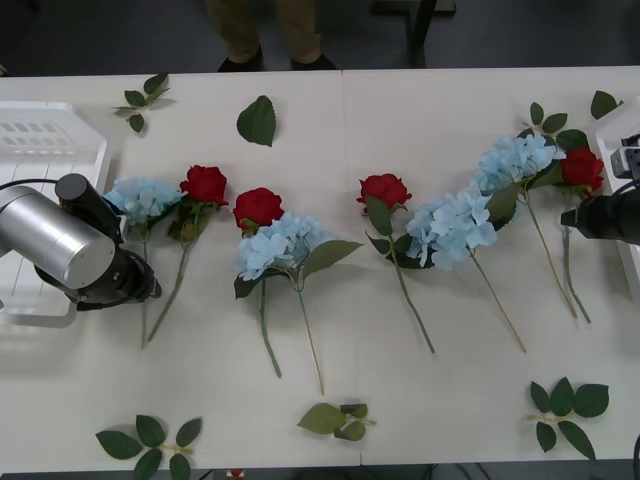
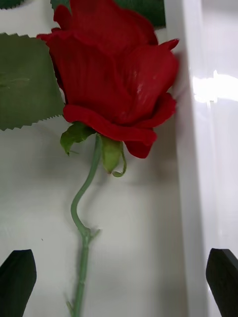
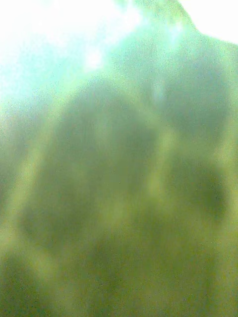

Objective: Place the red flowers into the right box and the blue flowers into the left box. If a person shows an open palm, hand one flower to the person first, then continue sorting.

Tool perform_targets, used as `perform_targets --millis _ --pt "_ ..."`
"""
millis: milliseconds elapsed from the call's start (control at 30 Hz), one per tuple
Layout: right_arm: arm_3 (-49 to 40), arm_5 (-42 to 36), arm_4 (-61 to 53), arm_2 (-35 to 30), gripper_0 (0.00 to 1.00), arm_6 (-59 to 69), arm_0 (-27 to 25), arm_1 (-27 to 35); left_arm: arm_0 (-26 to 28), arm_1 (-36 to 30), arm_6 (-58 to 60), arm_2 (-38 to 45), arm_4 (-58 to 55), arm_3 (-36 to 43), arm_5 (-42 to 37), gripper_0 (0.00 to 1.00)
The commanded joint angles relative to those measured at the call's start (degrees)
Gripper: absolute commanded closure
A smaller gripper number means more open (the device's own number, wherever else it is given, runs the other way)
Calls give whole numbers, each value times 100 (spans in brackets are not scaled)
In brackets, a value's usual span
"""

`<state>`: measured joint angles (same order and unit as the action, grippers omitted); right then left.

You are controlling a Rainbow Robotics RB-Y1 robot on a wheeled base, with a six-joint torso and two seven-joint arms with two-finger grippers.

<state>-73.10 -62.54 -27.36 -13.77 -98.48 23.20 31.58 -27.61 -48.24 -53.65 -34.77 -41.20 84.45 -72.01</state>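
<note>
Several red flowers (image 1: 258, 206) and several blue flowers (image 1: 280, 243) lie in a row across the white table. My right gripper (image 1: 568, 215) hangs open over the rightmost rose (image 2: 114, 79), whose stem (image 2: 82, 237) runs between the black fingertips (image 2: 17, 280). The right box (image 2: 191, 148) has its rim right beside that rose, and it also sits at the table's right edge (image 1: 612, 125). My left gripper (image 1: 138, 283) is low by the stem of the leftmost blue flower (image 1: 143, 197), beside the left box (image 1: 50, 140). The left wrist view is a green blur. A person's legs (image 1: 265, 30) stand beyond the far edge.
Loose green leaf sprigs lie at the back left (image 1: 145, 98) and back middle (image 1: 258, 120). More lie at the front left (image 1: 150, 445), front middle (image 1: 335, 420) and front right (image 1: 565, 410). A table seam (image 1: 342, 120) runs down the middle.
</note>
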Motion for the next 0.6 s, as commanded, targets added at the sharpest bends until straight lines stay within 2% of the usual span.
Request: perform_targets --millis 33,367,400,467,600 --pt "138 75 55 -55 0 180 422 -222 -210 280 74 23 244 -263 232 0" --pt "173 101 178 -11 0 295 598 -363 -201 289 47 23 376 -324 328 0" --pt "217 128 213 -11 0 304 615 -363 -201 289 12 23 376 -324 328 41" --pt "323 189 266 -11 0 321 641 -363 -201 289 3 15 367 -324 328 100" --pt "446 374 389 -11 0 312 641 -363 -192 307 -14 15 367 -324 372 100"
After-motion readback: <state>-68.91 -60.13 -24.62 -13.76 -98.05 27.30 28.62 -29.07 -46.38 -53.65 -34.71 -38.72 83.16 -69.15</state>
